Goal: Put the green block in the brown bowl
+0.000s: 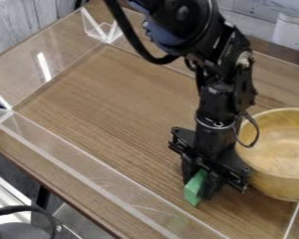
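Observation:
The green block [194, 188] stands on end on the wooden table, just left of the brown bowl [284, 152]. My gripper [200, 175] points straight down over the block and is shut on it; only the near end of the block shows between the fingers. The bowl sits at the right edge of the view, partly cut off, with nothing visible inside it. The black arm rises from the gripper toward the top of the view.
A clear acrylic wall [64, 159] runs along the table's front and left sides, with another clear panel at the back. The wooden table top [102, 103] stretches left of the arm. A black chair base shows at the lower left.

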`<state>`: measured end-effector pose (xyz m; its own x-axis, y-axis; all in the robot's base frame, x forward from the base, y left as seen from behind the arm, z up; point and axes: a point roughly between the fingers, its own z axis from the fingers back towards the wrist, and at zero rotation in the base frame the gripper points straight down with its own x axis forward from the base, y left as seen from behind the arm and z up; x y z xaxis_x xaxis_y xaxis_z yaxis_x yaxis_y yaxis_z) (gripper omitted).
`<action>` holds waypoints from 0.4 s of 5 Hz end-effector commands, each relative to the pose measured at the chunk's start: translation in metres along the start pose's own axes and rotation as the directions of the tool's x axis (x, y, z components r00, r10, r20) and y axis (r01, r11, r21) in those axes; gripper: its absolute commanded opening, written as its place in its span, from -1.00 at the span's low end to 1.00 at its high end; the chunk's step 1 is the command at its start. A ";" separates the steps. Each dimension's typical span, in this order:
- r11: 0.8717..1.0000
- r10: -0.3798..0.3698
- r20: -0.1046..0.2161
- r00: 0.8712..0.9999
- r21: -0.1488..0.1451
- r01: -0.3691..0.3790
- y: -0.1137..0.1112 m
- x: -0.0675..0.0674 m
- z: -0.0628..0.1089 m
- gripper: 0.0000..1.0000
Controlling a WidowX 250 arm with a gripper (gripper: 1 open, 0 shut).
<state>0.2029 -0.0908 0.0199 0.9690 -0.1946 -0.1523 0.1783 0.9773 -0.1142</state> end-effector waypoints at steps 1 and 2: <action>0.998 -0.055 0.025 0.998 -0.007 0.055 -0.010 -0.001 0.008 -1.00; 0.998 -0.062 0.049 0.997 -0.006 0.063 -0.011 0.000 0.020 -1.00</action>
<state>0.1965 -0.0934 0.0283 0.9628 -0.2166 -0.1613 0.1989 0.9728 -0.1192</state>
